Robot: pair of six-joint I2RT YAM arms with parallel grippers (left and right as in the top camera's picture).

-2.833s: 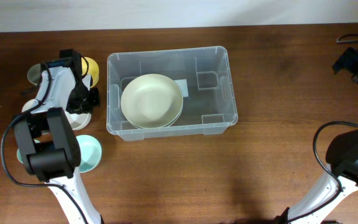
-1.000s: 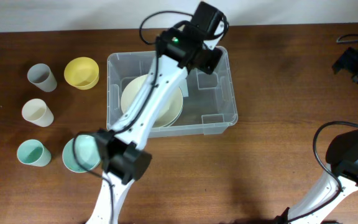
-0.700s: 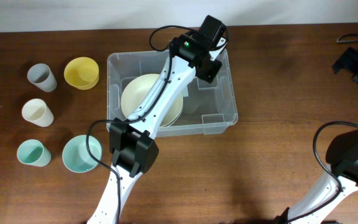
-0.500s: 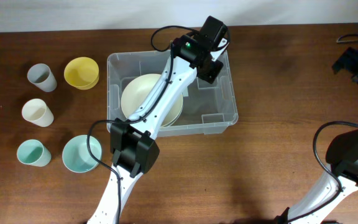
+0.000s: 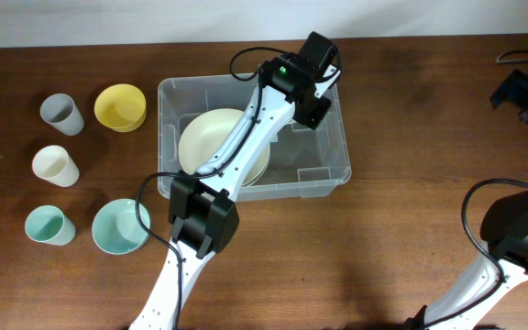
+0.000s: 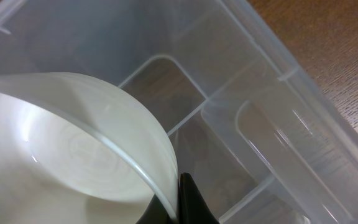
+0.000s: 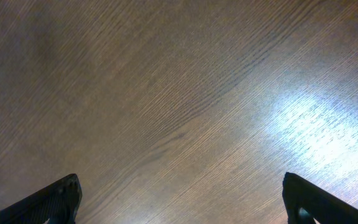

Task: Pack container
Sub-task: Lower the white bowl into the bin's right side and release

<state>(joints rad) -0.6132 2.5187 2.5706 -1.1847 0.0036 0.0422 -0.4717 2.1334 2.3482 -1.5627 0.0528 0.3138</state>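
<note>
From the near edge of the table (image 5: 411, 229), the left arm (image 5: 246, 147) stretches diagonally away across the container (image 5: 319, 188), which stands mid-surface toward the far edge. A cream bowl (image 5: 204, 147) lies in the container's left half. Over its far right corner the left gripper (image 6: 180, 198) hangs, fingers pinching the rim of a white bowl (image 6: 73, 162). Near the table's far right corner, the right gripper (image 7: 182, 202) hovers over bare wood, fingers spread wide.
</note>
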